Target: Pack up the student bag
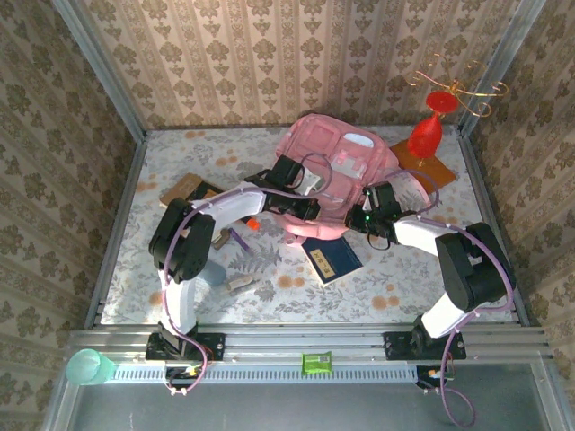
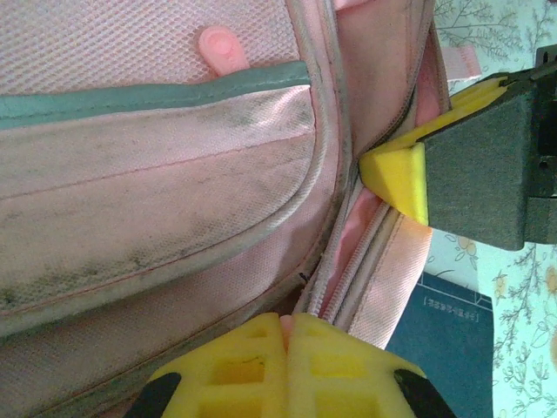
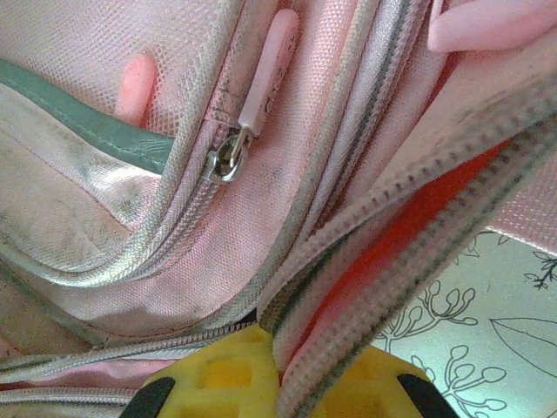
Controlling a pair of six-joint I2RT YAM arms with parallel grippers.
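Note:
The student bag [image 1: 337,166], a big pink backpack, lies at the back centre of the table. My left gripper [image 1: 310,208] is at its near left edge. In the left wrist view its yellow fingers [image 2: 252,366] are shut on a small pink tab [image 2: 288,324] at the end of the bag's open zip [image 2: 335,261]. My right gripper [image 1: 363,221] is at the bag's near right edge. Its pads [image 3: 226,374] are shut on the zip-edged fabric lip [image 3: 300,348] of the opening, where red lining [image 3: 409,226] shows. The right gripper's finger [image 2: 396,174] presses at the same zip.
A blue book [image 1: 331,259] lies just in front of the bag, between the arms. A red glass [image 1: 424,135] stands on a wooden board at the back right under a gold stand [image 1: 460,90]. Small items lie at the left: a brown card [image 1: 184,189] and a purple pen [image 1: 241,238].

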